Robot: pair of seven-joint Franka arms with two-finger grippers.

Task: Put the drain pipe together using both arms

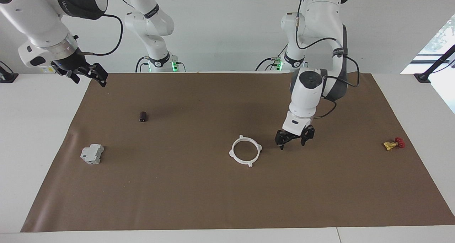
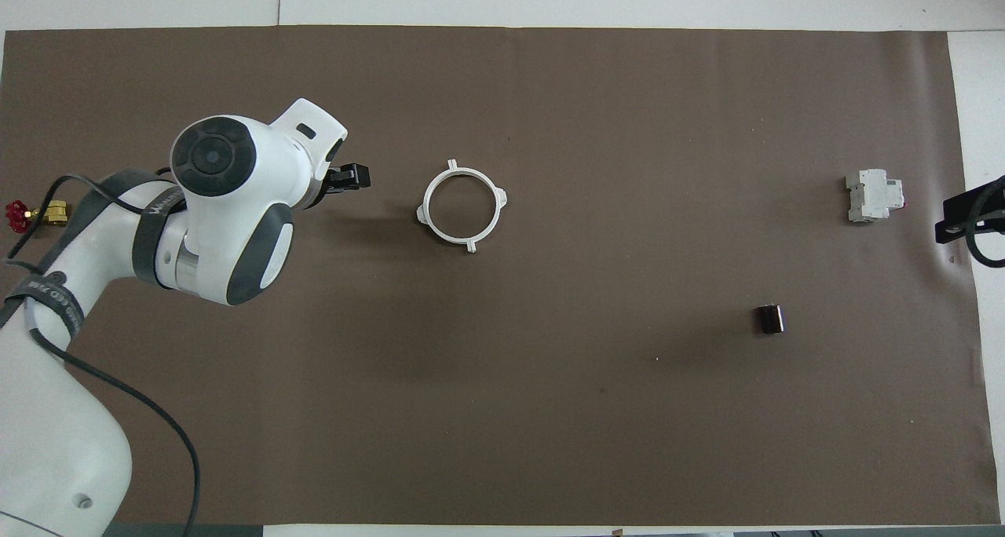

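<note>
The drain pipe point(image 1: 241, 161) is one thin white ring with four outer tabs, lying flat on the brown mat near its middle; it also shows in the overhead view point(image 2: 427, 207). My left gripper point(image 1: 293, 140) is open and empty, low over the mat beside the ring toward the left arm's end, with a gap between them. In the overhead view the left gripper point(image 2: 351, 177) is mostly hidden under its own arm. My right gripper point(image 1: 86, 73) is open and empty, raised over the mat's edge at the right arm's end, and shows in the overhead view point(image 2: 959, 217) only at the frame's edge.
A grey blocky box point(image 1: 92, 154) point(image 2: 871, 195) and a small dark cylinder point(image 1: 143, 116) point(image 2: 770, 319) lie toward the right arm's end. A yellow valve with a red knob point(image 1: 392, 144) point(image 2: 35, 213) lies toward the left arm's end. The brown mat point(image 1: 199, 200) covers the table.
</note>
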